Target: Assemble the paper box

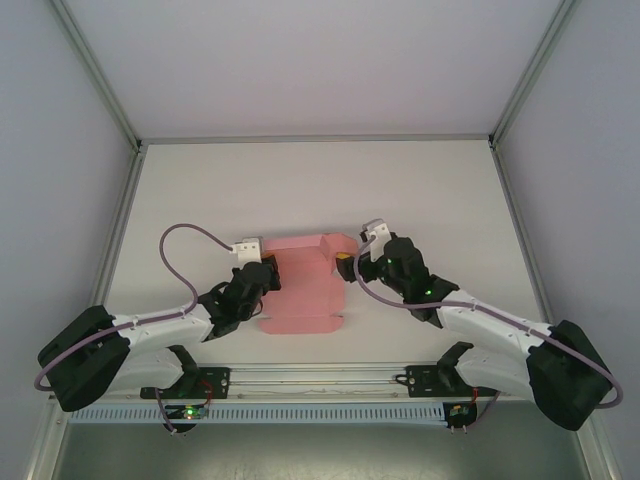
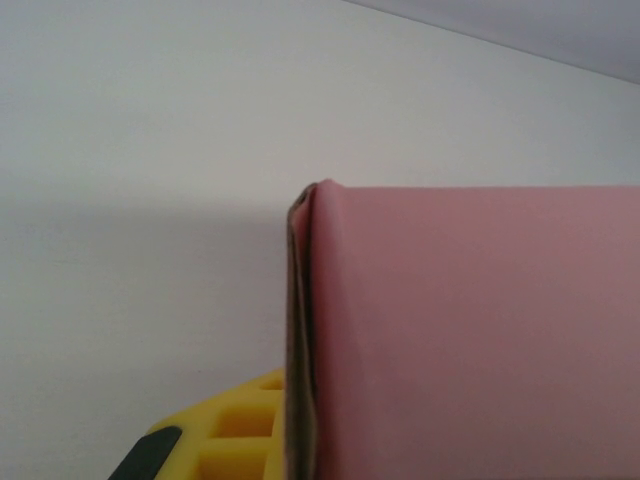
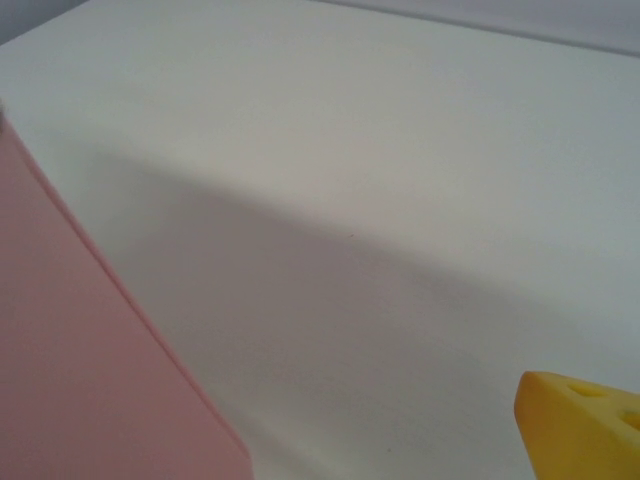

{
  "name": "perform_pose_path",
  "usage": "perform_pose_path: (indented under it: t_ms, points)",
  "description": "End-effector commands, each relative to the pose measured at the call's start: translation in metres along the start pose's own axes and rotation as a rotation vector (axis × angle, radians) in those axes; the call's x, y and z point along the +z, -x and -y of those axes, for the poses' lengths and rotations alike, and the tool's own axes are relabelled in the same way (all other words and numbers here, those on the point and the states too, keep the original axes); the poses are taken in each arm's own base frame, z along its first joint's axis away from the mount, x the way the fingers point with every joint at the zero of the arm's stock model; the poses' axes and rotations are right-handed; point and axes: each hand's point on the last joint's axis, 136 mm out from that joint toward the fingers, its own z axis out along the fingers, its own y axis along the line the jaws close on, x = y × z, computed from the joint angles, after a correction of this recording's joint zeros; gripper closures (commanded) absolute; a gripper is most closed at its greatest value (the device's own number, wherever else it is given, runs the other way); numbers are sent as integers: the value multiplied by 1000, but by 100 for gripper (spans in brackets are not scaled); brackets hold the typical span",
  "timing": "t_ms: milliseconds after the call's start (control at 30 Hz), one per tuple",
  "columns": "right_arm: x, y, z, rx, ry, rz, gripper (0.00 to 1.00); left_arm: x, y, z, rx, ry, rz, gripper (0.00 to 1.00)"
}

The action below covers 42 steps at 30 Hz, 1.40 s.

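my left hand is clenched on the left edge of the paper box; close up, i see the pink card's folded corner right against my yellow finger. my right hand is released, fingers spread wide, just beside the box's right edge. the box lies mid tabletop, between both arms.

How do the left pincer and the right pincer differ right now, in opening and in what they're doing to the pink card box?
The left pincer is shut, apparently pinching the left edge of the plain pink thin-card paper box. The right pincer stands wide open and grips nothing. The left one sits at the box's left side, the right one by its far right corner. Both are low over the white table and have yellow fingers.
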Motion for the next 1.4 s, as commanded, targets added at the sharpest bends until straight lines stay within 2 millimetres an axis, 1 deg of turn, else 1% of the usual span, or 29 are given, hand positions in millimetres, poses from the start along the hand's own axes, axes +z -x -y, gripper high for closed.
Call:
perform_pose_path:
  t_ms: [0,200,300,400,567,633,733,900,1033,1167,1367]
  points:
    - [7,8,-20,-9,83,20,2,-2,8,7,-27,-18,31,100]
    - [21,9,-40,11,144,33,2,-3,8,3,-64,-7,45,100]
    - [28,8,-44,23,144,33,2,-5,9,1,-83,-12,55,100]
    - [34,7,-41,35,93,43,2,-10,11,2,-111,-42,72,100]
    - [39,6,-25,3,-72,65,2,-18,17,0,-143,-56,103,100]
    - [37,9,-25,-30,-118,90,2,-20,19,-1,-149,-55,112,100]
    - [35,14,-31,-63,-136,114,2,-23,22,-4,-158,-48,124,100]
    - [37,9,-30,-48,-148,104,2,-26,24,-6,-169,-48,136,100]
    - [31,10,-28,-34,-152,118,2,-27,22,-10,-165,-26,126,100]
    - [14,21,-29,-23,-125,165,2,-28,21,-14,-159,-10,122,100]
    - [-12,26,-25,-25,-86,184,2,-30,22,-17,-146,2,121,100]
